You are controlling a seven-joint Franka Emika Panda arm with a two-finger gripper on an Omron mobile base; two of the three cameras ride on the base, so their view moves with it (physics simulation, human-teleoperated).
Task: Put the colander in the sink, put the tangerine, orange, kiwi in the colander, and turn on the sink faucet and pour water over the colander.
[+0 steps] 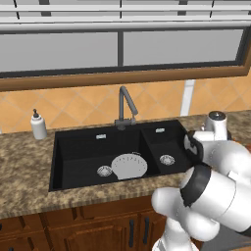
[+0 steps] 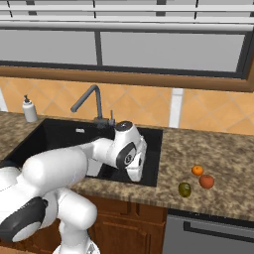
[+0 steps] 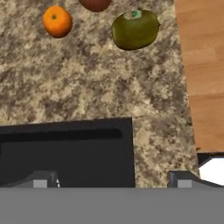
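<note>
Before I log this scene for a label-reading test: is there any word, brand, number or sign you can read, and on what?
None: no readable text anywhere.
Soap dispenser: plain white, no label.
Sink: two small pale plates on the back wall, too small to read.
Sink faucet: no marking.
Kiwi: a small sticker on top. The other fruit: no stickers.

Looked down on speckled granite tabletop. Kiwi near top, olive-green, lying on tabletop. Small bright orange fruit to its left, apart from it. Darker reddish-orange fruit between them, cut off by top edge. Black sink corner at lower left, rim meeting tabletop. Wood-toned surface along right side. Gripper at bottom, dark fingertips set wide apart, nothing between them.
</note>
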